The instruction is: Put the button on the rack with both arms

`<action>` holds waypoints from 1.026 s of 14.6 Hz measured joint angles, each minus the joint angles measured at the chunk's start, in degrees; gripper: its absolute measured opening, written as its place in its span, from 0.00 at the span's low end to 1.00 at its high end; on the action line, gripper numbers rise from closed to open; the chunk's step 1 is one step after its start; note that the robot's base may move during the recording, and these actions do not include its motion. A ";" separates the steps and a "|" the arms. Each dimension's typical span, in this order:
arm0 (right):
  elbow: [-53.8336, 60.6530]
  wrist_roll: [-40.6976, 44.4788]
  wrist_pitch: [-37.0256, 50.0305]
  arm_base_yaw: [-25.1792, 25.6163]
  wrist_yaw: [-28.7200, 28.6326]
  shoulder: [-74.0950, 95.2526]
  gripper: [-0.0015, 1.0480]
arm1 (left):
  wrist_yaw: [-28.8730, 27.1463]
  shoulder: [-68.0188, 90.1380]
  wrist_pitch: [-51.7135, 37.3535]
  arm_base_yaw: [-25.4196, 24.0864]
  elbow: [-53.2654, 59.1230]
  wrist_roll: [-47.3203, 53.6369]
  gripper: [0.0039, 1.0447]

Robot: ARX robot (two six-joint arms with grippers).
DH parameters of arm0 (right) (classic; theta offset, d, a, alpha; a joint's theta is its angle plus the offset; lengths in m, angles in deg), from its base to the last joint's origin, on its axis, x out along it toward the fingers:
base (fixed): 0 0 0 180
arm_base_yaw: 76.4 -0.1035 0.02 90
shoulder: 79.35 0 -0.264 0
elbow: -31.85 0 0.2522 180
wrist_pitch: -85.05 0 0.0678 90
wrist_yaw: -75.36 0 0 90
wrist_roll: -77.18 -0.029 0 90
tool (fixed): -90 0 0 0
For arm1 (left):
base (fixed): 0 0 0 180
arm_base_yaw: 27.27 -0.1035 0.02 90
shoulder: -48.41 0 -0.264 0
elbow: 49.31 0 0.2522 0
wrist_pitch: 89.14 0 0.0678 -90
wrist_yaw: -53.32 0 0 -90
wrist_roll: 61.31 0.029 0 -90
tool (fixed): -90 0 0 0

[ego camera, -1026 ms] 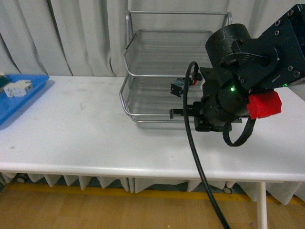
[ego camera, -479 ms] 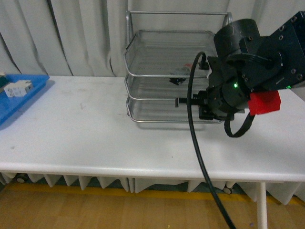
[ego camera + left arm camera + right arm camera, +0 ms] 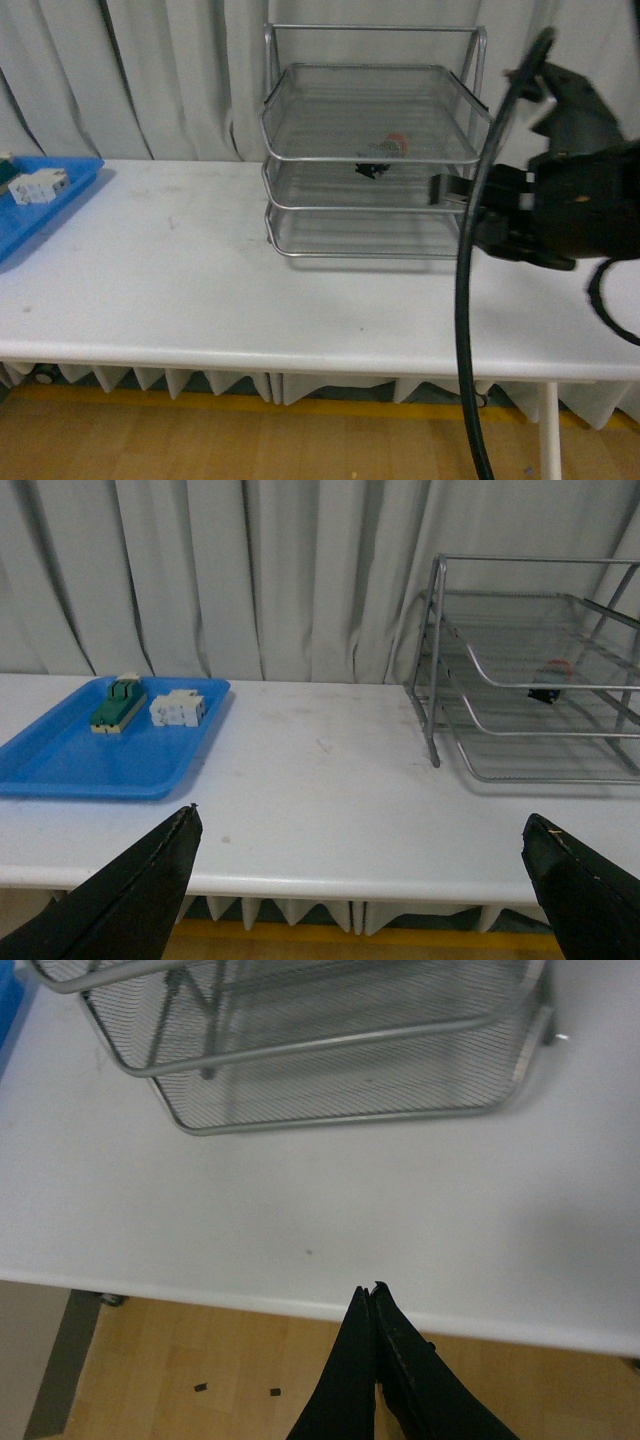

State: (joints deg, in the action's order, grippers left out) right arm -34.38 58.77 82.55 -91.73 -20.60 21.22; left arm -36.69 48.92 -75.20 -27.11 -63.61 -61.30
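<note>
The silver wire rack [image 3: 370, 205] stands at the back of the white table. The button [image 3: 385, 155], red cap on a black body, lies inside it, apparently on the middle tier; the left wrist view shows the button [image 3: 547, 685] in the rack [image 3: 437, 660] too. Nothing holds it. My right arm [image 3: 570, 210] is to the right of the rack. Its right gripper [image 3: 370, 1292] is shut and empty, hanging over the table's front edge with the rack [image 3: 350, 1070] beyond. My left gripper [image 3: 360, 818] is open and empty, well back from the table.
A blue tray [image 3: 40, 215] sits at the table's left end; in the left wrist view the tray [image 3: 100, 755] holds a green-topped block [image 3: 118, 705] and a white block [image 3: 178, 708]. A black cable [image 3: 465, 330] hangs from the right arm. Curtains hang behind the table.
My right arm has drawn away from the front of the rack toward the right. The button stays lying in the rack.
</note>
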 joint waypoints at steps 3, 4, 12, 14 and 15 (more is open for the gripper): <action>10.69 -1.27 -1.86 12.39 -2.89 -11.80 0.02 | 0.00 0.00 0.00 0.00 0.00 0.00 0.94; 11.10 -1.25 -3.10 16.87 -3.69 -15.39 0.02 | 0.00 0.00 0.00 0.00 0.00 0.00 0.94; 39.52 17.88 9.33 15.04 5.84 -64.70 0.02 | -0.02 0.00 -0.02 -0.13 0.00 0.00 0.94; 41.72 18.03 9.75 15.04 5.86 -70.16 0.02 | -0.02 0.00 -0.02 -0.13 0.00 0.00 0.94; 43.41 18.03 9.20 15.04 5.84 -71.36 0.02 | -0.02 0.00 -0.02 -0.13 0.02 0.00 0.94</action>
State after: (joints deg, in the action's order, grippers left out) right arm 9.03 76.80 91.76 -76.69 -14.76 -50.14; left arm -36.71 48.92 -75.22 -27.24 -63.59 -61.30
